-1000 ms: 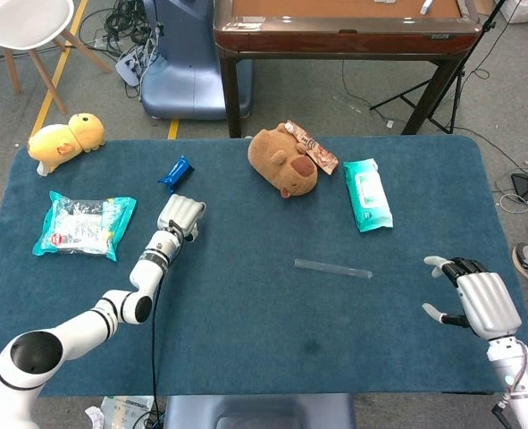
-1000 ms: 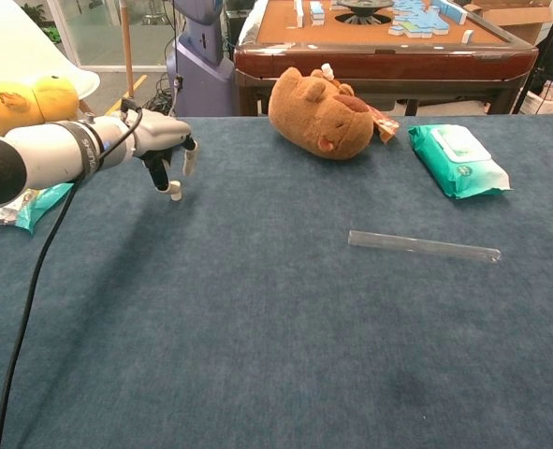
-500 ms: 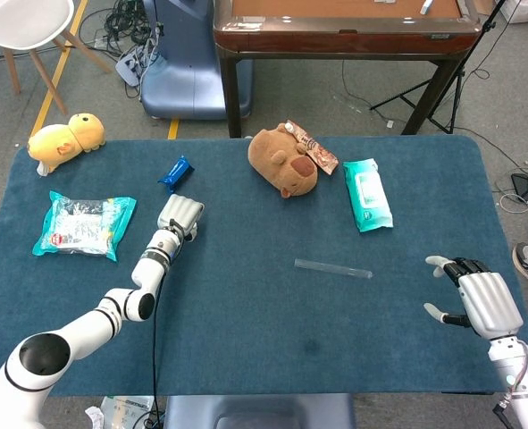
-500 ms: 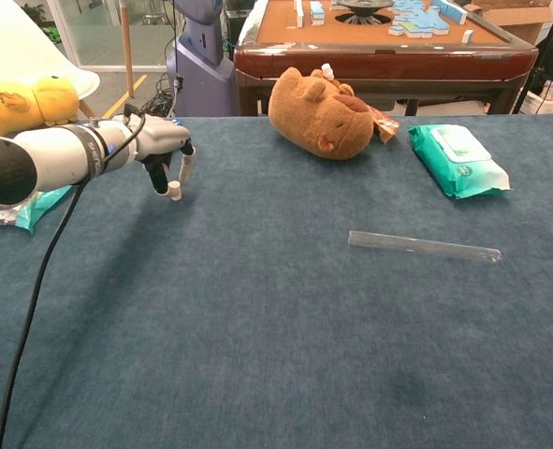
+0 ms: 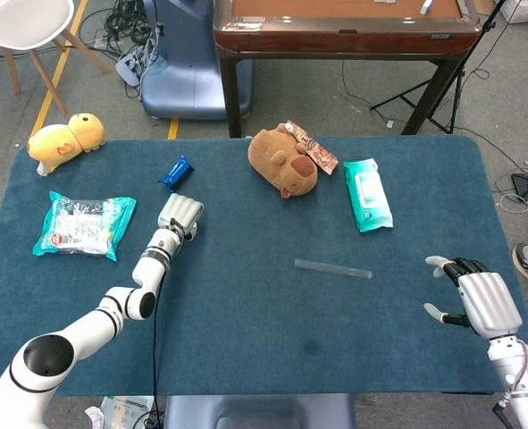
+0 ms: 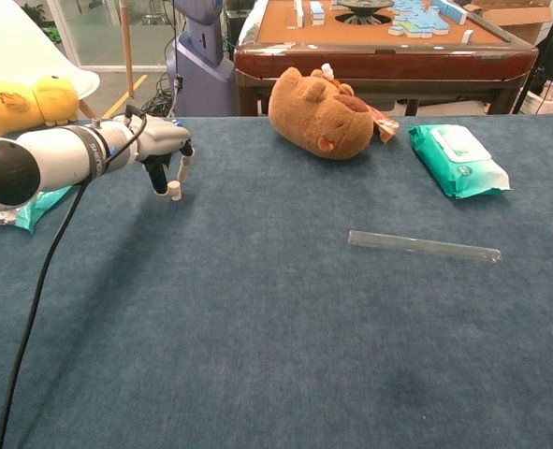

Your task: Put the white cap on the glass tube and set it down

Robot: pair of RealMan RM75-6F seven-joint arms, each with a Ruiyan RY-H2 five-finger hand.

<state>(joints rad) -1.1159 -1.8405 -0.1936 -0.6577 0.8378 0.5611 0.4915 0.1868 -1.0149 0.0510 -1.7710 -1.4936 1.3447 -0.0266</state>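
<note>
left hand (image 6: 167,157) perhaps pinching white cap (image 6: 174,194), glass tube (image 5: 332,268) lying apart

Clear smooth glass tube (image 6: 423,246) lies on matt blue cloth table cover (image 6: 257,337).

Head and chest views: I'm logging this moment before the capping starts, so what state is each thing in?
glass tube: lying flat, uncapped, untouched
white cap: at the left hand's fingertips, low over the cloth
left hand: fingers pointing down, pinching the cap
right hand: open, holding nothing
wipes pack: lid closed
brown plush: lying on its side
</note>
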